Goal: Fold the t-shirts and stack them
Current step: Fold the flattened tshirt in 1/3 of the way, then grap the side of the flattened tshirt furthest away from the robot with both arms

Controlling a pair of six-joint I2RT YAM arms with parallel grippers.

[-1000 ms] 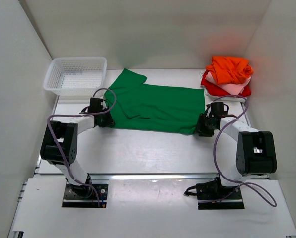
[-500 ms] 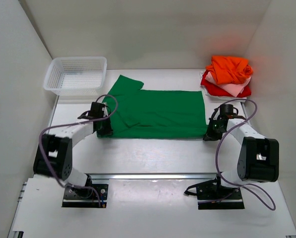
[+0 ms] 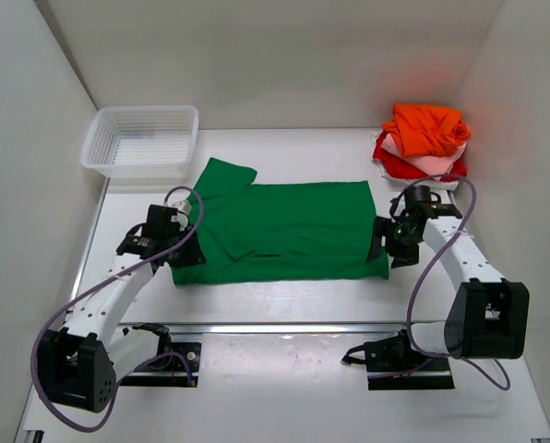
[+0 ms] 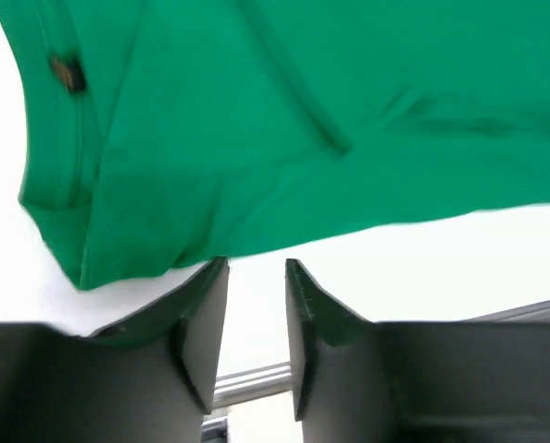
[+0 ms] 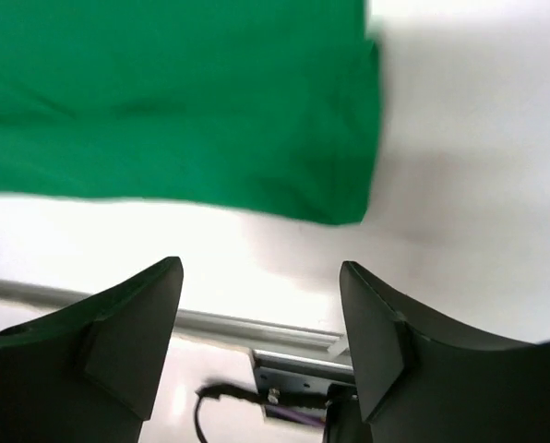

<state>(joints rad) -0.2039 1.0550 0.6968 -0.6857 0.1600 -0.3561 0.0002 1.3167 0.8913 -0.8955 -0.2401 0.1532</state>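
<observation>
A bright green t-shirt [image 3: 284,231] lies spread flat in the middle of the table, one sleeve at its back left. My left gripper [image 3: 186,251] sits at the shirt's near left corner. In the left wrist view the left gripper [image 4: 257,263] has a narrow gap between its jaws with nothing in it, and the green cloth [image 4: 303,111] ends right at the fingertips. My right gripper [image 3: 382,244] is at the shirt's near right corner, wide open and empty in its wrist view [image 5: 261,263], just off the cloth edge [image 5: 164,101]. Folded orange, pale pink and red shirts [image 3: 424,138] are stacked at the back right.
A white plastic mesh basket [image 3: 142,138] stands at the back left. White walls close in the table on three sides. A metal rail [image 3: 293,327] runs along the table's near edge, in front of the arm bases.
Both grippers have moved toward the near edge, drawing the green shirt with them and flattening it. Both jaws now stand apart, off the cloth.
</observation>
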